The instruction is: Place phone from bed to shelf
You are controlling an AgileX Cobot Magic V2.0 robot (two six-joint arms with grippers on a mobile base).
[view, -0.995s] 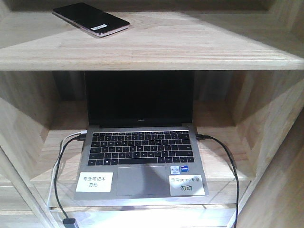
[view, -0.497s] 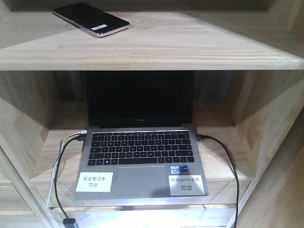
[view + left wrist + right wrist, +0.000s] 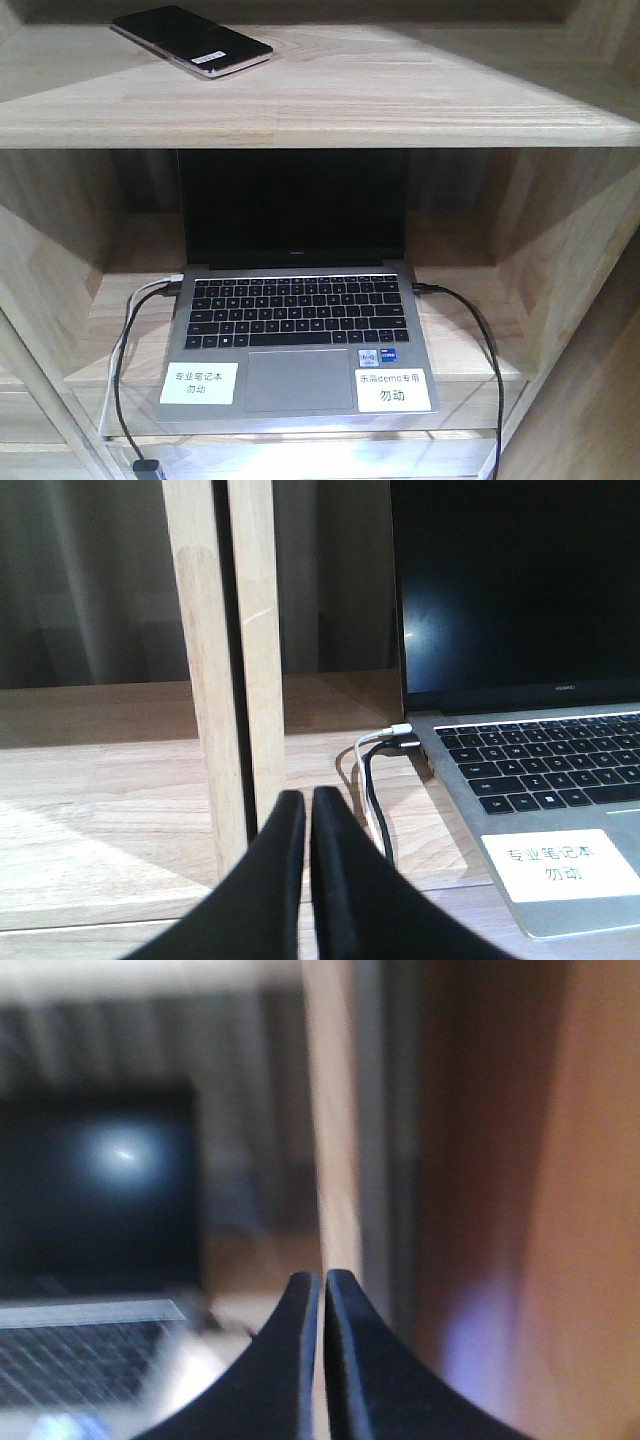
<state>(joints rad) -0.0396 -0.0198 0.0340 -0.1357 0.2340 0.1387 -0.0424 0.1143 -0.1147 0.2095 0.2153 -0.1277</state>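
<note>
The black phone (image 3: 190, 41) with a pinkish edge and a small white sticker lies flat on the upper board of the light wood shelf (image 3: 350, 100), at its left. Nothing touches it. My left gripper (image 3: 308, 798) is shut with nothing in it, low in front of a wooden upright (image 3: 222, 660), left of the laptop. Shut and holding nothing too, my right gripper (image 3: 322, 1279) sits close to a blurred wooden post (image 3: 335, 1150). Neither gripper shows in the front view. The bed is out of view.
An open silver laptop (image 3: 300, 340) with a dark screen fills the lower compartment, with two white labels on its palm rest. Cables (image 3: 125, 360) plug into both its sides and hang over the front edge. A brown panel (image 3: 560, 1200) stands right of the right gripper.
</note>
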